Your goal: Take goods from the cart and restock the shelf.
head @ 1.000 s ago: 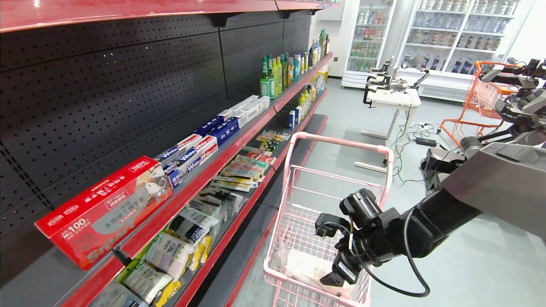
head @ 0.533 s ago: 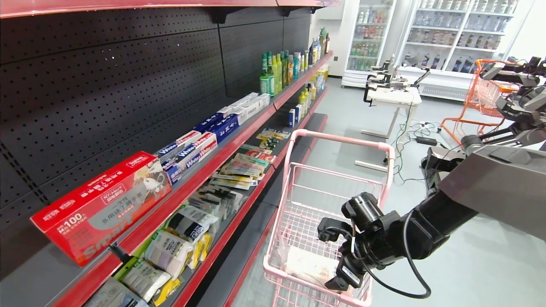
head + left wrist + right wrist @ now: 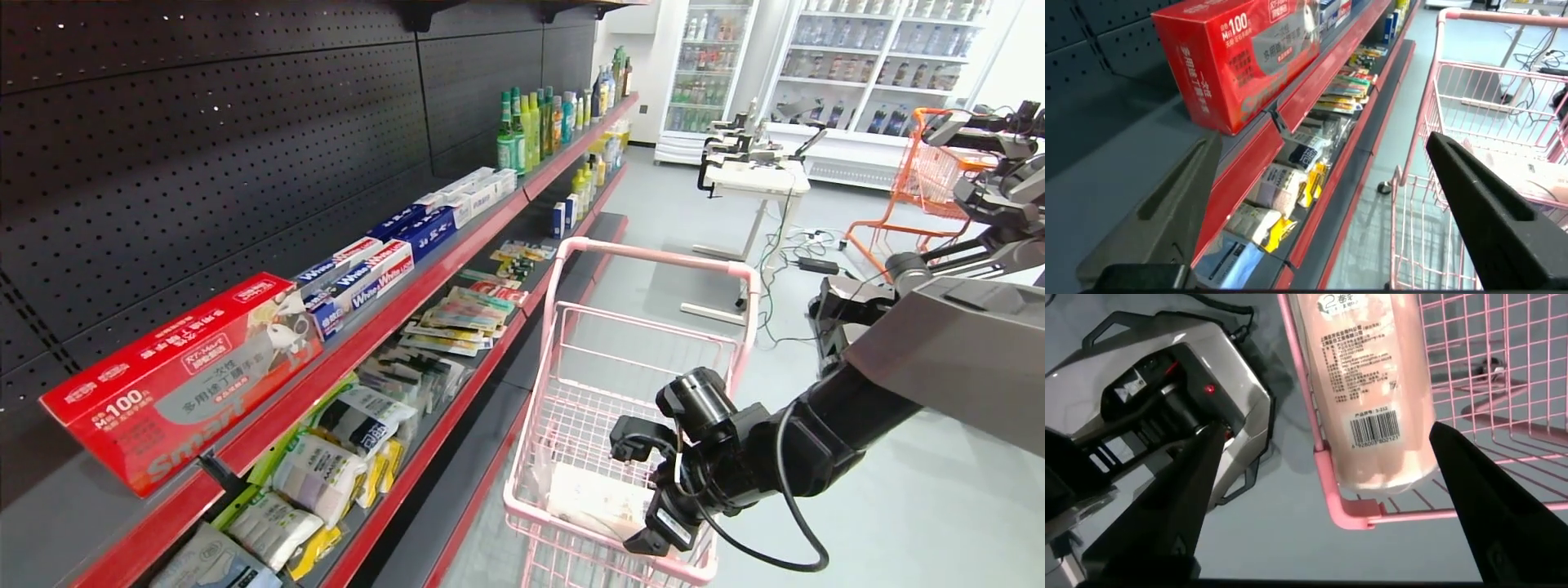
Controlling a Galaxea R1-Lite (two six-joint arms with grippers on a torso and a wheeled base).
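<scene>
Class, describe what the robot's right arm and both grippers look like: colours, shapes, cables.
The right arm has a black forearm, a grey boxy upper casing, a round black camera housing and a black cable looping under the wrist. The left gripper and right gripper each have dark wedge-shaped fingers tapering to points.

An orange cart (image 3: 927,175) stands on the grey floor (image 3: 939,523) at upper right. Left of it, a white table (image 3: 755,178) carries what may be equipment, with cables (image 3: 769,278) beneath. Glass-fronted coolers (image 3: 865,65) of bottles line the top edge.
</scene>
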